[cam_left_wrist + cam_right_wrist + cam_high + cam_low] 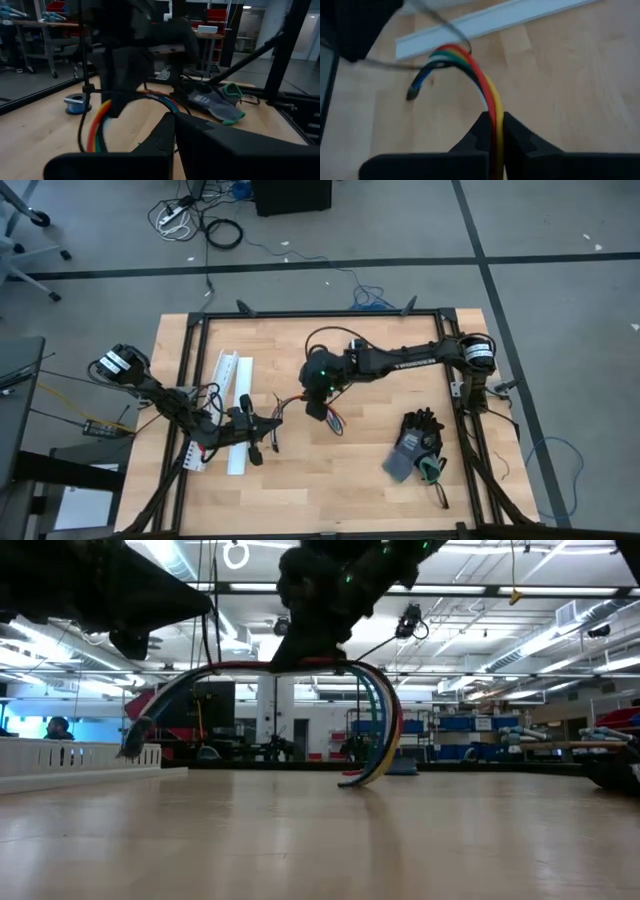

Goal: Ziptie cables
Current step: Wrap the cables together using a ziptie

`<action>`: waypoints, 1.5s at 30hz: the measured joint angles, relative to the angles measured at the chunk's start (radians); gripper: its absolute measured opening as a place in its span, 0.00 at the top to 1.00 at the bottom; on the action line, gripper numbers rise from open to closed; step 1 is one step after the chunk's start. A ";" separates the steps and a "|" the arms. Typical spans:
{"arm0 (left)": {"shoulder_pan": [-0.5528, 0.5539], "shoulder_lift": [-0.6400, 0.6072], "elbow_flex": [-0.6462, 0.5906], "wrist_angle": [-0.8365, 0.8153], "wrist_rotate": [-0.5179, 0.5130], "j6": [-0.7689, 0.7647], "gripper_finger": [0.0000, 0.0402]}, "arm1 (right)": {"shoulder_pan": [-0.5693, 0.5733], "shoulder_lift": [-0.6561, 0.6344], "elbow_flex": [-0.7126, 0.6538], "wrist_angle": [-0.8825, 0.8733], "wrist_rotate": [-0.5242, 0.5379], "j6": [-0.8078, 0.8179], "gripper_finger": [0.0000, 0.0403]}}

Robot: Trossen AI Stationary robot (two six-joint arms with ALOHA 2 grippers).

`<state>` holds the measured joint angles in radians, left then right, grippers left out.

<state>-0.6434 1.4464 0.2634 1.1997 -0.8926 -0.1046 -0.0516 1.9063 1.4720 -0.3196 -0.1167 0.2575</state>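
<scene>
Coloured cables (487, 95) arch from the right pincer (494, 125) clamping them; left pincer (262, 427) closed.

The worktop (340, 470) is pale wood in jointed strips with a smooth, faintly sheened finish, framed by matt black metal bars (320, 314). The cables (485, 85) pinched in the right gripper (492, 125) have smooth, glossy plastic coats, against the gripper's dull, matt black plastic fingers (517, 132). Beyond that gripper lies a smooth white plastic channel (495, 22); to its other side lie grey knitted cloth gloves (415, 445) with darker coated fingers.
</scene>
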 joint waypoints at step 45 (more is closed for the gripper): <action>0.015 0.288 0.036 -0.143 -0.105 -0.348 1.00 | 0.038 0.124 -0.003 0.370 -0.176 -0.130 0.22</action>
<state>-0.6285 1.7344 0.2993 1.0564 -0.9971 -0.4530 -0.0139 2.0300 1.4693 0.0500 -0.2924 0.1277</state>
